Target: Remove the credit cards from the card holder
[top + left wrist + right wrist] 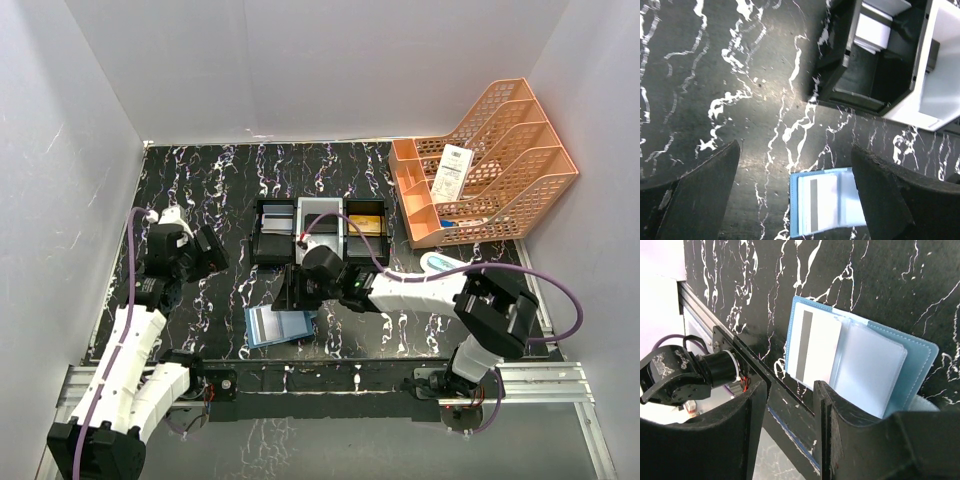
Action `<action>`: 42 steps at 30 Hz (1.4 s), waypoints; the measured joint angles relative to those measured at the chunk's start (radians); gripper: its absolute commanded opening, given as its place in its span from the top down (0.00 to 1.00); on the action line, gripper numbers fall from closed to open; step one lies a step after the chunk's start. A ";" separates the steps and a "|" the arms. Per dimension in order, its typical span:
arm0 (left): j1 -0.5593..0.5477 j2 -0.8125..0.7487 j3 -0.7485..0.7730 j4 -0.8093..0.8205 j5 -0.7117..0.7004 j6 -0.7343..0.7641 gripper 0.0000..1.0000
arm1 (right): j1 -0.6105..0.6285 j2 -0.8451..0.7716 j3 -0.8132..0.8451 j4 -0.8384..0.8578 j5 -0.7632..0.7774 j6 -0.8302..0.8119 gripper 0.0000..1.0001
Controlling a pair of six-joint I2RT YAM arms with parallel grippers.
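Card holder (pixel 280 326) lies open and flat near the table's near edge, a little left of centre, long axis running left to right. One pale striped card (pixel 816 347) sits in its left panel, partly tucked under the clear pocket, and the right panel's pocket looks empty. Right gripper (pixel 789 405) is the closer one, hanging just on the far side of the holder with the holder's near-left end lying ahead of its fingertips. Its jaws stand partly apart with nothing between them. Judged from this, the right arm only has to drop toward the card's exposed striped edge. Left gripper (pixel 795 150) hovers further out to the far left, well apart from the holder, jaws spread wide and empty, with the holder lying to its near right. Beyond them the tray (pixel 860 97) already has a gold card (pixel 366 222) in its right compartment
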 measured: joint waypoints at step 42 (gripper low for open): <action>-0.188 0.192 -0.285 0.052 0.407 -0.390 0.60 | 0.029 0.217 0.000 0.113 -0.013 0.178 0.75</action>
